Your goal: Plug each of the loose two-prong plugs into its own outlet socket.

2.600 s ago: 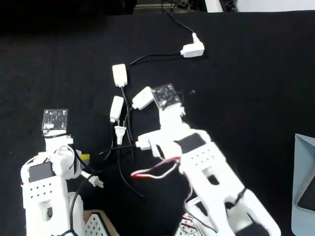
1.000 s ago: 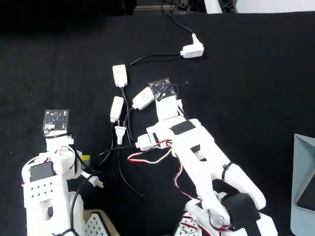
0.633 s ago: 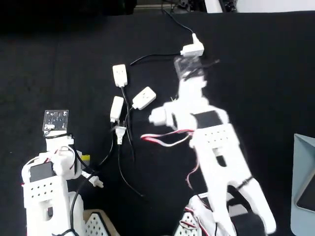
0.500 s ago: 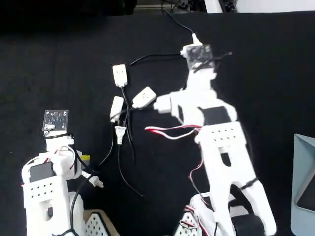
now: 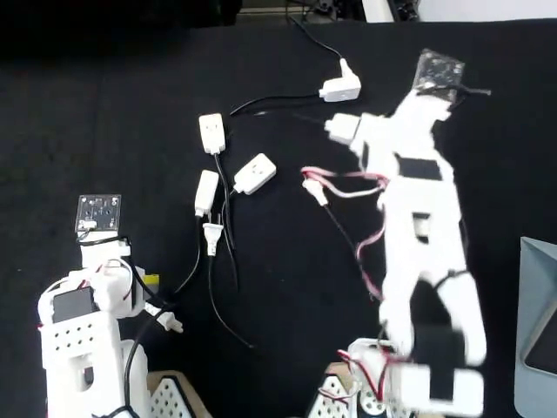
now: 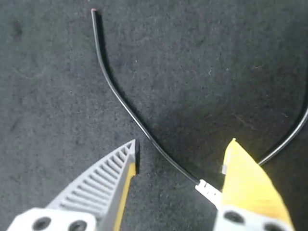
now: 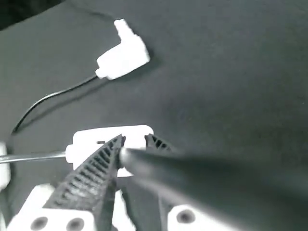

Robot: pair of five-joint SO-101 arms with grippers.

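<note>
**One arm tucked, one stretched out**

Your left arm (image 5: 78, 322) sits folded close to its base. The left end effector (image 6: 184, 144) points downward with its fingers spread wide. Your right arm (image 5: 418, 200) is stretched far forward, almost straight, and the right end effector (image 7: 134, 139) has its fingers closed.

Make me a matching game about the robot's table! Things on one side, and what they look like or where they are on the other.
Things:
1. left gripper
2. angled plug
3. tray
4. thin cable

Descriptions:
A. grey, at the right edge of the table
B. open
C. black, seen between two fingers
D. white, at the far side of the table

Pairs: 1-B, 2-D, 3-A, 4-C.
</note>
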